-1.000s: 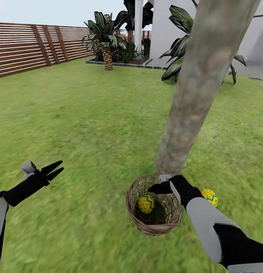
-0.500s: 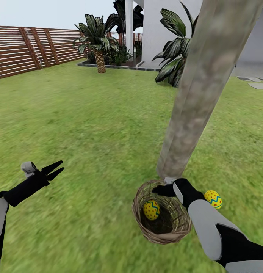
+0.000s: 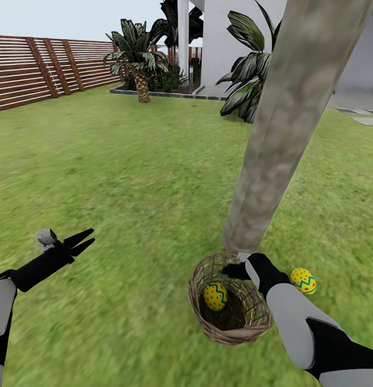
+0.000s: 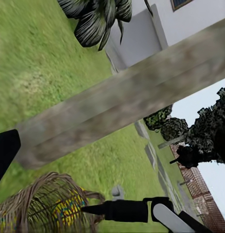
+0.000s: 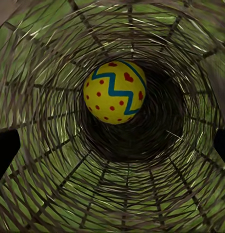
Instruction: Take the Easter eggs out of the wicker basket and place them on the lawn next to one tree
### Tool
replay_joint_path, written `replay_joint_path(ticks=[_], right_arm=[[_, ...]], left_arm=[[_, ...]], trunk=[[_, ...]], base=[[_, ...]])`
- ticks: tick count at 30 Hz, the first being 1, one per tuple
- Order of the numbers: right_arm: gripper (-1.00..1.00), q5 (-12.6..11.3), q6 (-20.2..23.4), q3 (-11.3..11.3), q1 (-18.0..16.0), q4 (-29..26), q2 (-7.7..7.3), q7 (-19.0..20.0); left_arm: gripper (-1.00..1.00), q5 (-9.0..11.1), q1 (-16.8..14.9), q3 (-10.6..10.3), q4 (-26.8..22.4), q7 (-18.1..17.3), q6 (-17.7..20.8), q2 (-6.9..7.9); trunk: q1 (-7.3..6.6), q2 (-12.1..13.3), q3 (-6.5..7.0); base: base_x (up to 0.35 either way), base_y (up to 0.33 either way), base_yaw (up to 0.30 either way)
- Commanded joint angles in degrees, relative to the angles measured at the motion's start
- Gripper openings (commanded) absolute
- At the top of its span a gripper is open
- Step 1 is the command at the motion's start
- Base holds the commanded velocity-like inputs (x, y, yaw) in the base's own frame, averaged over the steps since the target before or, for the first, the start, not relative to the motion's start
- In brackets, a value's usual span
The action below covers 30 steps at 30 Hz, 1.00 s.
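**Egg in the basket: a reach that could tip or miss**

The right gripper (image 3: 233, 270) is held over the far rim of the wicker basket (image 3: 200, 309), its jaws spread: in the right wrist view the two fingertips (image 5: 5, 150) stand at opposite edges, with the basket's mouth between them. One Easter egg (image 5: 114, 92) is seen lying deep inside, well below the jaws and roughly centred between them. A second egg (image 3: 303, 280) lies on the lawn (image 3: 127, 172) just beside the foot of the tree (image 3: 272, 140). A third egg cannot be found in these views.

The likeliest failure is judged to be a glancing close: a smooth, rounded egg could be squeezed out sideways if the jaws are brought down without being lined up over it. The basket is light and narrow at the base, so a finger pressed against the weave could tilt or roll it on the grass. The trunk stands close behind the jaws and could be struck on the lift.

The ground is flat, mottled grass, open on all sides, bounded by a slatted fence (image 3: 36, 70), with palms (image 3: 135, 54) and a white house (image 3: 229, 37) well beyond. The left gripper (image 3: 83, 242) is held aside, well apart from the basket, jaws spread and empty.
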Motion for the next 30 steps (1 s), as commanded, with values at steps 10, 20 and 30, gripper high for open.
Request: replay_joint_path(ticks=[10,20,30], right_arm=[[1.0,0.2,0.1,-0.3,-0.3,4.2,0.05,-0.6],[1.0,-6.9,0.2,-0.3,-0.8,4.6,-0.17,-4.3],[1.0,-8.4,-0.5,-0.4,-0.8,4.1,-0.28,-5.7]], left_arm=[[1.0,0.0,0.0,-0.5,-0.1,-0.3,0.2,0.0],[1.0,0.2,0.0,-0.5,-0.6,-0.6,0.3,0.0],[1.0,0.2,0.0,-0.5,-0.9,-0.6,0.3,0.0]], trunk=[[2.2,-4.0,-1.84],[4.39,-8.1,-3.64],[6.59,-12.1,-5.43]], base=[[0.0,0.0,0.0],[0.0,0.0,0.0],[0.0,0.0,0.0]])
